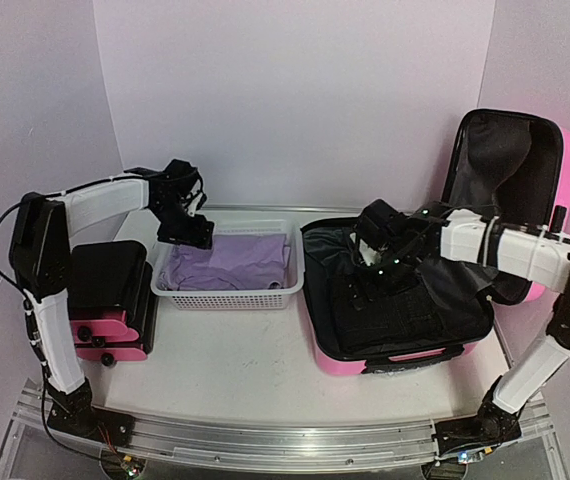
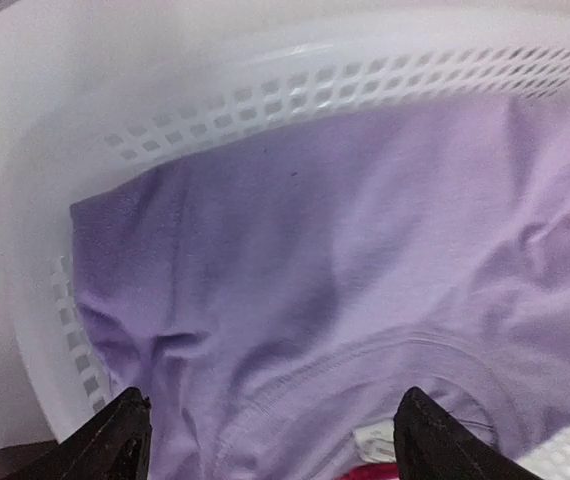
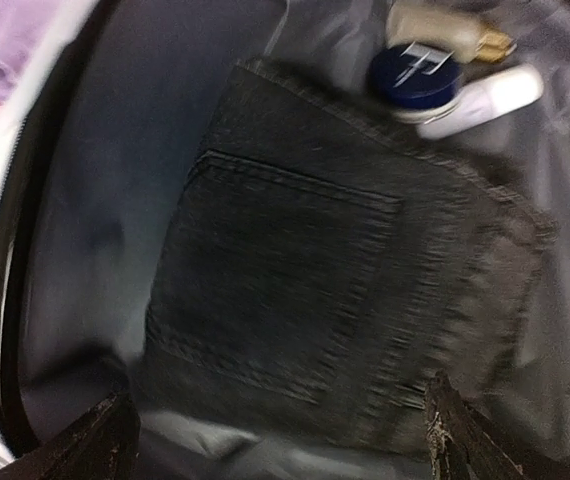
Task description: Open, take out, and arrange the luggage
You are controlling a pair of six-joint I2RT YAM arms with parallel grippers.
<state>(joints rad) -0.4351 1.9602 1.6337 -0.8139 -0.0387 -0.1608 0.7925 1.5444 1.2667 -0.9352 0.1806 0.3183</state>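
The pink hard-shell luggage (image 1: 405, 358) lies open on the right, with its black-lined lid (image 1: 510, 170) standing up on its right side. Folded black jeans (image 3: 335, 280) lie in its base, beside a blue-lidded jar (image 3: 412, 75), a white tube (image 3: 485, 100) and a beige item (image 3: 430, 28). My right gripper (image 1: 380, 268) hovers above the jeans, open and empty (image 3: 280, 440). My left gripper (image 1: 187, 235) is open and empty (image 2: 270, 440) just above a purple shirt (image 2: 345, 250) in the white basket (image 2: 295, 90).
The white mesh basket (image 1: 225, 297) stands left of the luggage, holding the purple shirt (image 1: 235, 262). A smaller black and pink case (image 1: 105, 305) stands at the far left by my left arm. White walls enclose the table on three sides.
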